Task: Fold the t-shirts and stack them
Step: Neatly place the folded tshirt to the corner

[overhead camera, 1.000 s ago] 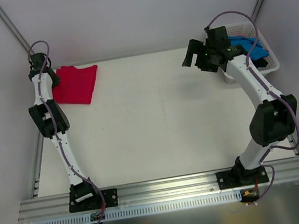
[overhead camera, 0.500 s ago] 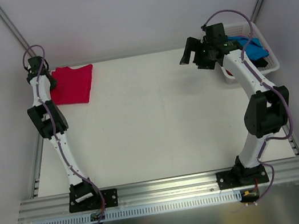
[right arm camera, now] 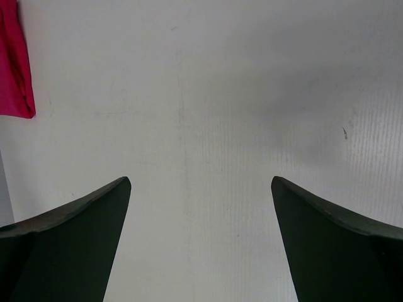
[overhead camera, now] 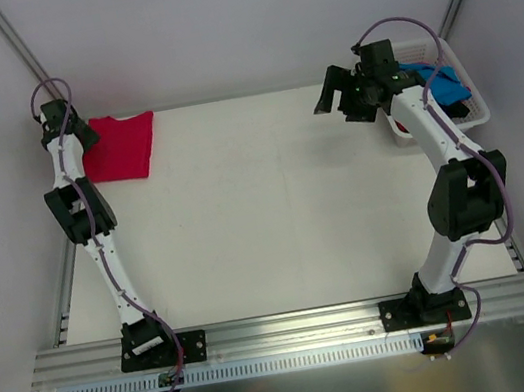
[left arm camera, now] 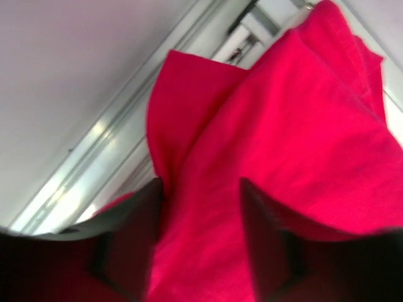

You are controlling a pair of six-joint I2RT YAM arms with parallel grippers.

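Observation:
The folded crimson-red t-shirt (overhead camera: 122,148) lies flat at the table's far left corner. My left gripper (overhead camera: 81,136) is at its left edge. In the left wrist view the jaws (left arm camera: 201,189) stand apart, open, with the red cloth (left arm camera: 302,126) slack in the gap between them. A blue t-shirt (overhead camera: 445,82) lies in the white basket (overhead camera: 475,118) at the far right. My right gripper (overhead camera: 331,94) hovers to the left of the basket, wide open (right arm camera: 201,182) over bare table. The red t-shirt (right arm camera: 12,63) shows at the left edge of the right wrist view.
The white table (overhead camera: 264,206) has a metal rail (left arm camera: 113,126) along its left side, right beside the red t-shirt. White walls close in at the back and both sides. The arm bases are bolted to the aluminium bar (overhead camera: 286,329) at the near edge.
The left gripper pulled the red t-shirt further left toward the corner, then its jaws parted from shut. The right arm shifted slightly left, then held still, open.

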